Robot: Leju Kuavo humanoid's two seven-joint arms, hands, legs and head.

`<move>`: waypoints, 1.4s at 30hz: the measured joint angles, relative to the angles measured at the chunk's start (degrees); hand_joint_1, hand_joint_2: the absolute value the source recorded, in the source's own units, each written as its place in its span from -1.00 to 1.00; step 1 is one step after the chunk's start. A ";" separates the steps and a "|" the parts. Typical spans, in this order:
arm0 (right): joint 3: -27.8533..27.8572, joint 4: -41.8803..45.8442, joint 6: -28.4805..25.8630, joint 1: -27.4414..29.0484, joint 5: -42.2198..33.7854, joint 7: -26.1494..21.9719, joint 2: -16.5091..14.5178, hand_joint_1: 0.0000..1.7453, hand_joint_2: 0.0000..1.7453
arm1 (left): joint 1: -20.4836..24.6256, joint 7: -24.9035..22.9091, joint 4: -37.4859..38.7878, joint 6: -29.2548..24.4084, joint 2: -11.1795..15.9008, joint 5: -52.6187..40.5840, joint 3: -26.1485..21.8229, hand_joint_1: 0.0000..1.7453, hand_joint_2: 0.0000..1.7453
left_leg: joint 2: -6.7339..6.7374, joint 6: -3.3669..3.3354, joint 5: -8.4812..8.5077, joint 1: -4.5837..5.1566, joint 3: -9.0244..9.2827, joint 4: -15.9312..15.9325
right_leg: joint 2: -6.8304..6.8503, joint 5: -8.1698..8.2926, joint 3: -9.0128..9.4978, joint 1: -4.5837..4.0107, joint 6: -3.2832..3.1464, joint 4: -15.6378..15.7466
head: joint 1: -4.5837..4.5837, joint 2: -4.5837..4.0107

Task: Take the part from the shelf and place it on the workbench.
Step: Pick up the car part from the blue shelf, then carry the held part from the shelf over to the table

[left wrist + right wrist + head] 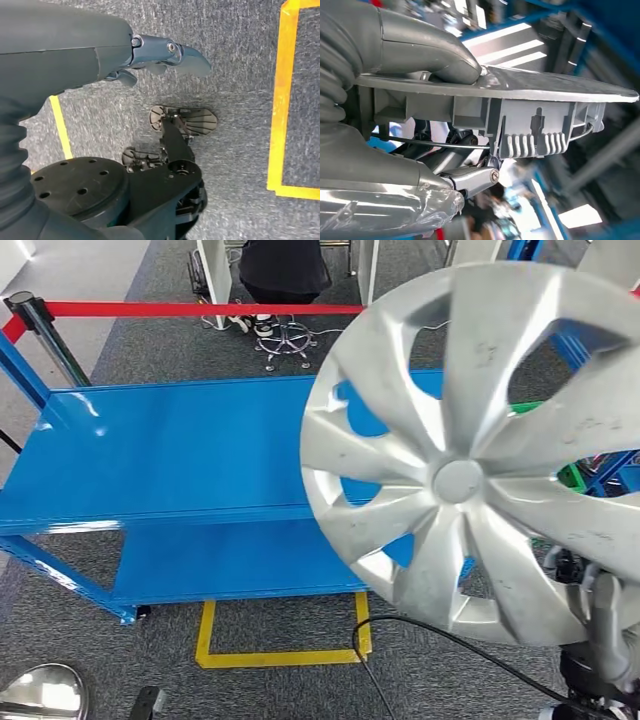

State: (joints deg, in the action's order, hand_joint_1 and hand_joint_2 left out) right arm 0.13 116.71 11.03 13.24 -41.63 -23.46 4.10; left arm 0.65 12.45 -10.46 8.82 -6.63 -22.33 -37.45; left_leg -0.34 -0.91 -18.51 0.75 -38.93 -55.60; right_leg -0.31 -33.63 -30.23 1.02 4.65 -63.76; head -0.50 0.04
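We hold the silver spoked plastic wheel cover (483, 450) in our right hand (433, 65), thumb and fingers (471, 177) clamping its rim, our left hand (158, 55) hangs empty with fingers apart, and placing it on the bare blue metal table (173, 440) is left.

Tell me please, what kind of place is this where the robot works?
Probably an industrial workshop or test area: a blue metal workbench stands on grey carpet with yellow floor tape, behind it a red barrier belt. The right hand holds a silver wheel cover.
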 joint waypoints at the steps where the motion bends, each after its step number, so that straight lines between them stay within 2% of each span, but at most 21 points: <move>1: 0.35 0.99 -0.88 0.69 0.73 -0.95 -1.03 1.00 1.00 | -0.07 0.14 -0.02 -0.41 0.13 -1.24 0.05 -1.00 1.00 | -0.02 0.49 0.24 -0.19 -0.34 -0.34 | -0.06 1.22 1.90 0.21 0.14 3.11 | -0.01 0.01; 3: 0.78 2.32 -2.37 1.55 2.37 -2.21 -2.89 1.00 1.00 | -0.26 -0.15 -0.07 -1.26 0.59 -5.19 0.78 -1.00 1.00 | -0.06 1.36 0.79 -0.25 -0.55 -0.82 | -0.23 1.95 2.99 0.21 -0.59 5.45 | -0.23 0.02; 6: 0.97 2.81 -3.58 1.75 3.79 -2.59 -4.72 1.00 1.00 | -0.41 -1.23 -0.08 -1.95 1.22 -10.14 3.04 -1.00 1.00 | -0.07 2.42 0.87 -0.52 -0.64 -0.89 | -0.34 2.97 1.58 0.05 -2.66 4.87 | -0.60 0.02; 8: 1.00 2.82 -3.94 1.70 4.23 -2.66 -5.53 1.00 1.00 | -0.42 -2.00 -0.08 -2.14 1.40 -10.84 4.05 -1.00 1.00 | -0.04 3.18 -3.75 -0.70 -1.57 -4.14 | -0.23 4.17 0.49 0.14 -3.68 4.90 | -0.80 0.02; 10: 1.00 2.82 -4.13 1.69 4.49 -2.83 -6.05 1.00 1.00 | -0.20 -4.09 -0.08 -2.83 1.41 -11.45 4.60 -1.00 1.00 | -0.02 3.73 -10.23 -0.78 -3.08 -11.39 | -0.21 5.45 -0.83 0.12 -4.04 4.84 | -1.09 0.02; 11: 0.98 2.81 -4.16 1.66 4.61 -2.92 -6.19 1.00 1.00 | -0.05 -5.79 -0.08 -3.36 1.41 -12.01 4.93 -1.00 1.00 | -0.01 3.87 -11.99 -0.80 -3.54 -14.82 | -0.18 6.05 -1.60 0.11 -4.04 4.79 | -1.18 0.02; 13: 0.91 2.71 -4.04 1.46 4.83 -3.05 -6.33 1.00 1.00 | 0.15 -9.89 -0.08 -4.27 1.45 -13.69 5.83 -1.00 1.00 | -0.01 3.83 -11.75 -0.81 -2.14 -17.06 | -0.12 7.14 -3.16 0.10 -3.97 4.70 | -1.19 0.02; 15: 0.83 2.62 -3.65 1.06 5.10 -3.38 -6.41 1.00 1.00 | 0.32 -13.76 -0.08 -4.59 1.58 -15.66 6.88 -1.00 1.00 | -0.04 3.40 -9.40 -0.79 2.94 -11.74 | -0.15 8.08 -4.34 0.10 -3.75 4.67 | -1.20 0.02; 17: 0.78 2.60 -3.07 0.54 5.32 -3.95 -6.49 1.00 1.00 | 0.58 -16.19 -0.08 -4.52 1.74 -17.39 8.00 -1.00 1.00 | -0.10 2.77 -9.02 -0.62 8.68 -3.79 | -0.15 8.91 -5.12 -0.03 -3.26 4.65 | -1.17 0.02; 19: 0.75 2.60 -2.34 0.10 5.49 -4.44 -6.59 1.00 1.00 | 0.79 -16.61 -0.08 -4.16 1.84 -18.23 8.91 -1.00 1.00 | -0.14 2.25 -9.60 -0.34 10.79 0.19 | -0.10 9.95 -5.72 -0.03 -2.51 4.88 | -1.15 0.02; 21: 0.74 2.59 -1.74 -0.04 5.62 -4.70 -6.67 1.00 1.00 | 0.74 -16.14 -0.08 -3.76 1.85 -18.43 9.43 -1.00 1.00 | -0.02 1.61 -8.95 -0.32 10.20 0.83 | -0.10 10.35 -6.29 0.13 -1.75 5.02 | -1.14 0.02; 22: 0.73 2.58 -1.59 -0.03 5.66 -4.76 -6.68 1.00 1.00 | 0.67 -15.95 -0.08 -3.67 1.85 -18.49 9.65 -1.00 1.00 | 0.08 1.17 -8.45 -0.36 9.81 0.98 | -0.08 9.26 -6.74 0.15 -1.52 4.28 | -1.04 0.02; 26: 0.72 2.51 -1.38 -0.03 5.84 -4.94 -6.68 1.00 1.00 | 0.61 -14.19 -0.08 -2.95 1.92 -18.47 10.15 -1.00 1.00 | 0.29 0.02 -6.27 -0.10 7.58 1.08 | -0.03 -0.26 -9.67 0.05 -1.33 -8.02 | -0.76 0.02; 28: 0.72 2.50 -1.09 0.11 6.12 -5.09 -6.68 1.00 1.00 | 0.60 -11.87 -0.08 -2.27 1.80 -17.93 10.16 -1.00 1.00 | 0.30 -0.09 -5.08 0.19 6.03 0.90 | -0.03 0.29 -8.85 -0.07 -1.42 -10.97 | -0.76 0.02; 30: 0.72 2.50 -0.63 0.25 6.44 -5.24 -6.68 1.00 1.00 | 0.61 -10.35 -0.08 -2.04 1.56 -17.41 10.14 -1.00 1.00 | 0.29 0.08 -4.05 0.32 4.36 0.39 | -0.01 3.57 -4.44 -0.29 -1.71 -6.60 | -0.77 0.02; 32: 0.70 2.51 -0.17 0.20 6.74 -5.41 -6.71 1.00 1.00 | 0.58 -9.85 -0.08 -2.04 1.40 -17.13 10.11 -1.00 1.00 | 0.27 0.48 -3.22 0.52 3.01 -0.37 | 0.01 3.60 1.54 -0.54 -2.03 1.66 | -0.80 0.03; 33: 0.69 2.50 0.00 0.20 6.89 -5.50 -6.73 1.00 1.00 | 0.57 -9.77 -0.08 -2.04 1.37 -17.13 10.09 -1.00 1.00 | 0.27 0.71 -2.77 0.58 2.65 -0.63 | 0.00 2.86 3.30 -0.64 -2.19 4.63 | -0.81 0.03; 36: 0.67 2.46 0.34 0.20 7.24 -5.67 -6.79 1.00 1.00 | 0.46 -9.72 -0.08 -1.98 1.43 -17.30 10.09 -1.00 1.00 | 0.25 1.59 -1.73 0.46 2.00 -0.82 | -0.02 2.90 2.96 -0.81 -3.13 6.31 | -0.68 0.03; 38: 0.63 2.42 0.61 0.13 7.41 -5.68 -6.86 1.00 1.00 | 0.35 -9.78 -0.08 -1.80 1.48 -17.36 10.09 -1.00 1.00 | 0.21 2.48 -4.90 0.28 1.13 -2.81 | 0.11 4.15 1.80 -0.58 -4.10 6.31 | -0.90 0.02; 40: 0.52 2.37 0.99 0.12 7.59 -5.67 -6.92 1.00 1.00 | 0.38 -9.86 -0.08 -1.57 1.44 -17.37 10.08 -1.00 1.00 | 0.21 3.32 -11.18 -0.14 -0.34 -8.77 | 0.15 5.64 0.31 -0.47 -4.59 6.27 | -1.22 0.02; 42: 0.40 2.19 1.35 0.15 7.83 -5.60 -6.92 1.00 1.00 | 0.52 -9.88 -0.08 -1.48 1.40 -17.37 10.05 -1.00 1.00 | 0.22 3.84 -14.17 -0.61 -1.23 -15.37 | 0.17 7.12 -1.57 -0.44 -4.56 6.12 | -1.28 0.02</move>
State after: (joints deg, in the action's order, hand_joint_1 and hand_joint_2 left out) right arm 0.54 118.91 12.38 13.39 -33.80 -29.06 -2.82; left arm 1.17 2.57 -10.54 7.34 -5.23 -39.69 -27.40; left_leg -0.11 2.93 -32.67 0.14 -40.16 -70.97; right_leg -0.14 -26.51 -31.80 0.58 0.10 -57.63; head -1.78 0.07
